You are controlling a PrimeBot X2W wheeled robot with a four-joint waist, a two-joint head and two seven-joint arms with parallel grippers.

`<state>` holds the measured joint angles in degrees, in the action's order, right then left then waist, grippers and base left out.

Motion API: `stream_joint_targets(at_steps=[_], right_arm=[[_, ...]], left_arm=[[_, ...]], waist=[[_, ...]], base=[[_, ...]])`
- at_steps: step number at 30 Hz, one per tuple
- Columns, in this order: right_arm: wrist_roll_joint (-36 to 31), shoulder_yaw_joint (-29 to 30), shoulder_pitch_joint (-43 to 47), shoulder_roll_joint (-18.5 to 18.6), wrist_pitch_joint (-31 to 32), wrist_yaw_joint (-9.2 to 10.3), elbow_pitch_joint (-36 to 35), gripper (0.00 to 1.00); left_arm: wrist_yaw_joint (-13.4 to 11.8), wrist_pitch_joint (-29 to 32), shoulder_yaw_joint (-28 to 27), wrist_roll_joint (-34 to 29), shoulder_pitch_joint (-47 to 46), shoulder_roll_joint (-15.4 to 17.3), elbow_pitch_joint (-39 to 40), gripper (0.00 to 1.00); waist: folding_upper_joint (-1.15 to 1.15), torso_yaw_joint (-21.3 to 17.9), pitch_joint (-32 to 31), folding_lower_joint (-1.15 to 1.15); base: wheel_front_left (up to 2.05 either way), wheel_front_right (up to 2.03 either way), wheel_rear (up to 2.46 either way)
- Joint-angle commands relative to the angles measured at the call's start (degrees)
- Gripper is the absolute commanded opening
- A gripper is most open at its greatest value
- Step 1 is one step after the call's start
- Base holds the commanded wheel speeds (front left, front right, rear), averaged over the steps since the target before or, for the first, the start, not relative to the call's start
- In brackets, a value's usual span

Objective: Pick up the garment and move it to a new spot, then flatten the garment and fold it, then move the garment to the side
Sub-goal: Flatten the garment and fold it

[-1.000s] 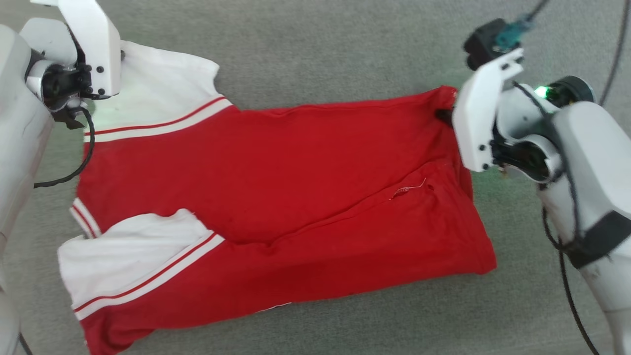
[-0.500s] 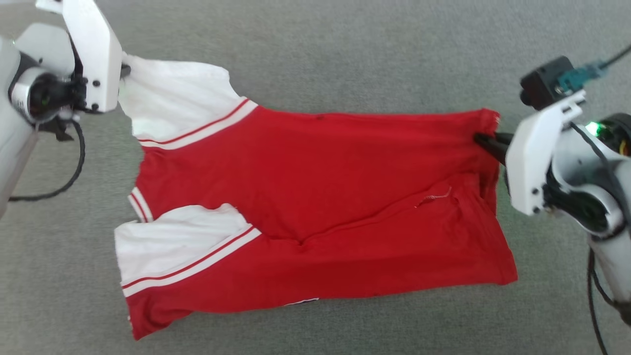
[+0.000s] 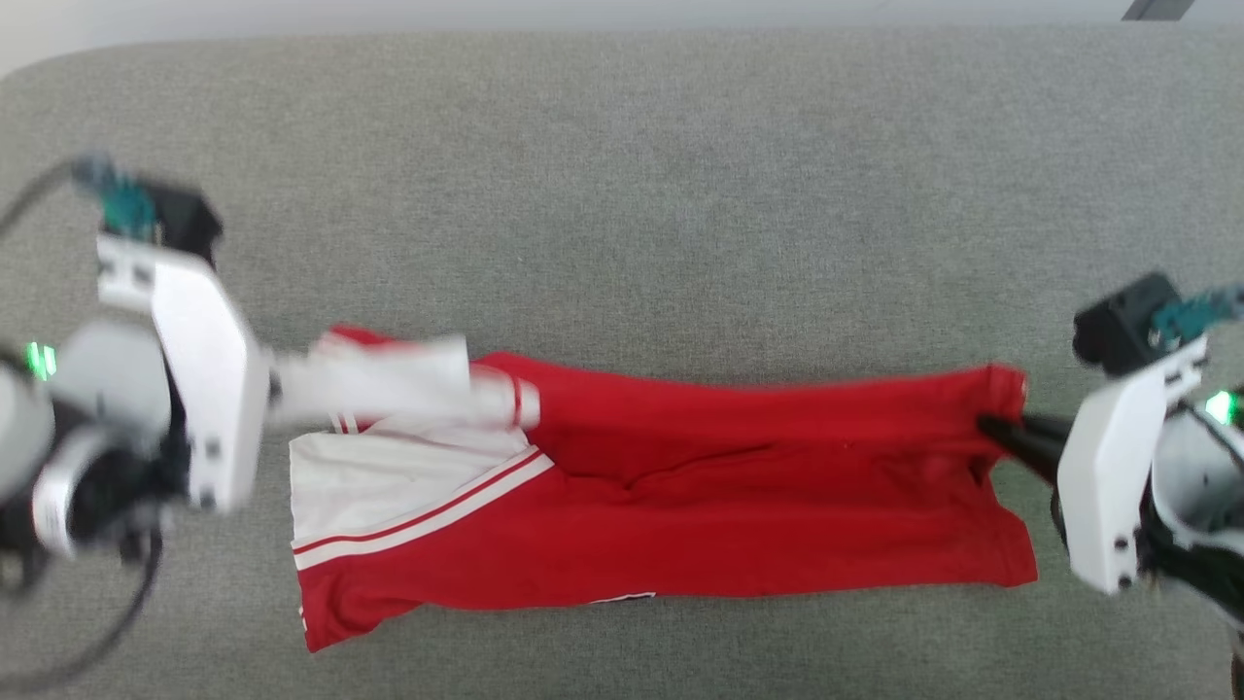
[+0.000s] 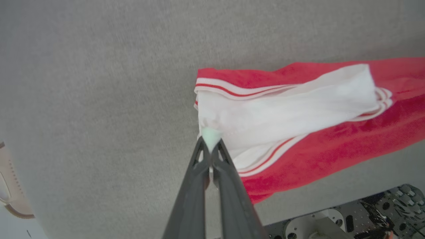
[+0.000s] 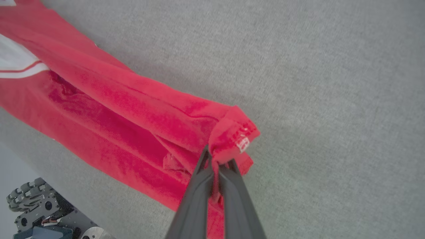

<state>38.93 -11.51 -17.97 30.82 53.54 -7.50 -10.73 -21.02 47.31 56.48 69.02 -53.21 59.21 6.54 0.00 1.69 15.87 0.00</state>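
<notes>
The garment (image 3: 739, 506), a red T-shirt with white sleeves, lies stretched left to right across the grey surface, its far half folded down toward the near edge. My left gripper (image 3: 275, 389) is shut on the tip of a white sleeve (image 4: 282, 99), which hangs taut above the lower sleeve. The left wrist view shows that gripper (image 4: 210, 146) pinching white cloth. My right gripper (image 3: 986, 425) is shut on the red hem corner; in the right wrist view it (image 5: 217, 159) clamps bunched hem beside a small tag (image 5: 244, 142).
The grey fabric-covered surface (image 3: 622, 194) extends far beyond the shirt, with a pale rim along the top. Parts of the robot's wheeled base (image 5: 36, 209) show at the bottom of both wrist views.
Both grippers have pulled the held sleeve and hem corner toward me, folding the far half of the shirt over the near half. The head camera has also shifted, so the shirt looks smaller.
</notes>
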Motion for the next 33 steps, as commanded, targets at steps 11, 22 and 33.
stream_joint_targets(at_steps=[11, 22, 33], right_arm=[[-0.85, 1.43, 8.48, -3.47, -0.41, 0.02, 1.75, 0.27], [-0.19, 2.64, 9.75, -6.02, -3.90, 0.01, 6.66, 1.00], [1.50, 6.95, 9.80, -6.43, -4.22, 0.01, 11.96, 1.00]], left_arm=[[-7.12, -7.25, 1.86, 6.91, 16.11, 1.69, 6.58, 0.15], [-2.00, -21.04, -0.55, 7.40, 22.50, -2.69, -1.68, 1.00], [1.54, -43.79, -5.34, 3.15, 29.05, -4.04, -2.16, 1.00]], waist=[[0.00, 0.20, -2.06, 0.00], [0.00, 0.04, -4.66, 0.00], [0.00, 2.31, -4.43, 0.00]], base=[[0.00, 0.00, 0.00], [0.00, 0.00, 0.00], [0.00, 0.00, 0.00]])
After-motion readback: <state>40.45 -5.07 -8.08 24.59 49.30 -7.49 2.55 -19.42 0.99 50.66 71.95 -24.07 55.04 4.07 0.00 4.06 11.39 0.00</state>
